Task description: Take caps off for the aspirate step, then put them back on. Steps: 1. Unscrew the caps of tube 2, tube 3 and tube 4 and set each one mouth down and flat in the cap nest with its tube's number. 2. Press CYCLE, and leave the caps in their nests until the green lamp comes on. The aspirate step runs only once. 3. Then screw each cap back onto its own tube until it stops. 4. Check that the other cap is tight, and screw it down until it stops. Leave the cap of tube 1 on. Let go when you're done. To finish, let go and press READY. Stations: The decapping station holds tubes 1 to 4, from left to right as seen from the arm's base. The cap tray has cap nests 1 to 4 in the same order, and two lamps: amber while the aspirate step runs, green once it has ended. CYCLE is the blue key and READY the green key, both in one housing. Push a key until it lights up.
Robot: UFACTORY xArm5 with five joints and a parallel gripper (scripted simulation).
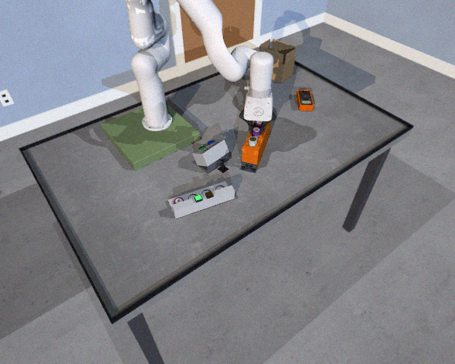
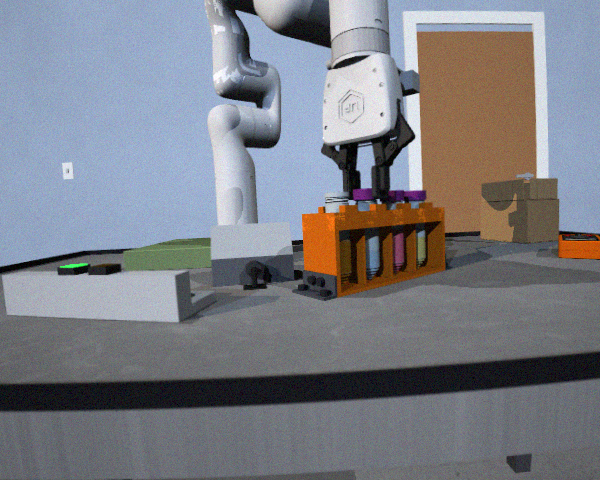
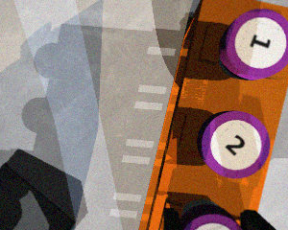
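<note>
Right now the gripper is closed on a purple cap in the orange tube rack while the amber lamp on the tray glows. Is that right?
Not quite: the lit lamp is the green lamp, not the amber one beside it, which is dark. The top view shows this on the cap tray. The rest holds: the gripper is closed on a purple cap in the orange tube rack.
</note>
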